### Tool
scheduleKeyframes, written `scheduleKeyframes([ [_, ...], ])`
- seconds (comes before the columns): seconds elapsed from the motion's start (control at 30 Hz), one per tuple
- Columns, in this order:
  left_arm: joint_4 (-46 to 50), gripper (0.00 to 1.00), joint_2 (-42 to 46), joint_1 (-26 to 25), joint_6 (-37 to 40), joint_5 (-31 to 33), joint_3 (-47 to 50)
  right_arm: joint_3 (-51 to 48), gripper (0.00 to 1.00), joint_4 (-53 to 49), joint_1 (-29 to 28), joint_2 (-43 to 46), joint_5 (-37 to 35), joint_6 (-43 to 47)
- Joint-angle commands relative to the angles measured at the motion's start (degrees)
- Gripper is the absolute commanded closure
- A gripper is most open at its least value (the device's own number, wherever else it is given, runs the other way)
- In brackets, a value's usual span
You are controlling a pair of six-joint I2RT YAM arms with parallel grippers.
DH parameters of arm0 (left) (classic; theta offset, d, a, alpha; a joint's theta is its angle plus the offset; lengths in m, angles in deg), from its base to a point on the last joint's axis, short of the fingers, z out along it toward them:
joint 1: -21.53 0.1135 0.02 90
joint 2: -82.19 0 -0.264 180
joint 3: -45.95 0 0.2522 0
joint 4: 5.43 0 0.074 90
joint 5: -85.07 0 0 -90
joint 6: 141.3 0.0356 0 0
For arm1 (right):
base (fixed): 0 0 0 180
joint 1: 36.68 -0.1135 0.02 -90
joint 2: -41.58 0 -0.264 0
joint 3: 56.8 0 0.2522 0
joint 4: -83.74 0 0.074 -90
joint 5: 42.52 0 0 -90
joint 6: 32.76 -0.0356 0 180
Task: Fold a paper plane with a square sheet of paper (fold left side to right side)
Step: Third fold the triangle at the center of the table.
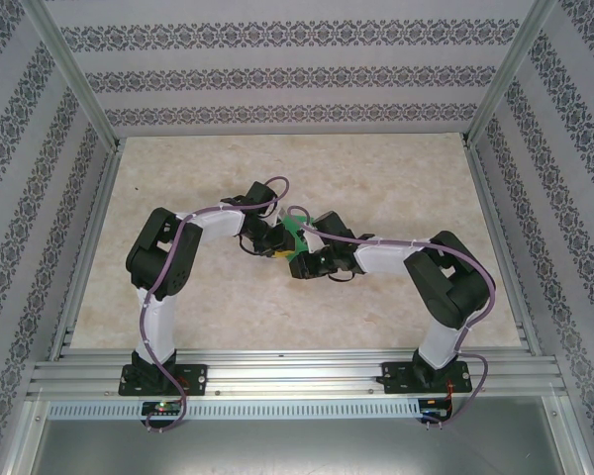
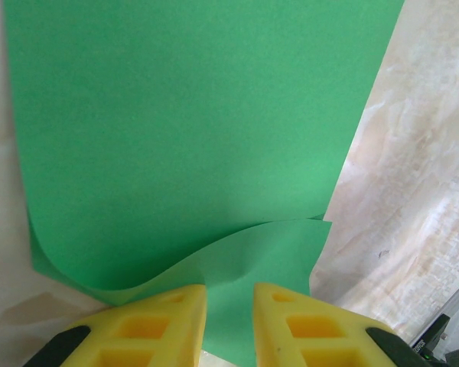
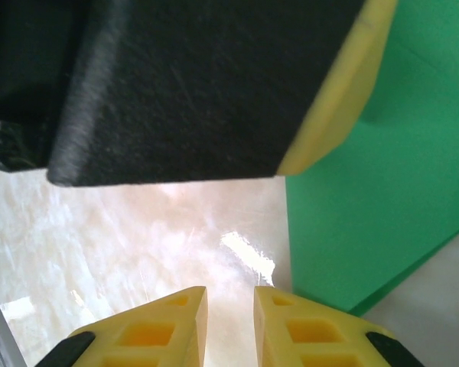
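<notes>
Bright, even light falls from overhead, and the shadows are soft. Just ahead of the right gripper (image 3: 229,290) a white patch of glare sits on the pale tabletop (image 3: 138,252). The dark block (image 3: 199,84) above it is blurred, too close to the lens, and partly hides the green sheet (image 3: 382,191) to the gripper's right. Ahead of the left gripper (image 2: 229,289), the sheet's curled flap shades the paper beneath. The yellow fingers (image 2: 161,321) look soft.

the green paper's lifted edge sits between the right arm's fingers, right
Not the right arm's: the green paper has its lifted edge between the left arm's fingers, as the left wrist view shows.
</notes>
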Motion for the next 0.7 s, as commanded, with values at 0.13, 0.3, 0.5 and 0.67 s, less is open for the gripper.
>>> scheduleKeyframes([
  [0.13, -0.36, 0.74, -3.33, -0.24, -0.04, 3.91, 1.59, 1.41, 0.77, -1.45, 0.04, -1.68, -1.73, 1.47],
  [0.3, -0.27, 0.74, -3.25, -0.25, 0.05, 3.92, 1.59, 1.78, 0.77, -2.25, -0.01, -2.59, -1.69, 1.73],
  [0.5, -0.18, 0.74, -3.16, -0.28, 0.07, 4.01, 1.51, 2.28, 0.79, -4.01, 0.06, -3.14, -2.41, 2.11],
  [0.67, 0.49, 0.74, -3.07, -0.23, 0.43, 4.36, 0.66, 2.17, 0.81, -7.48, 0.03, -3.57, -3.3, 3.44],
])
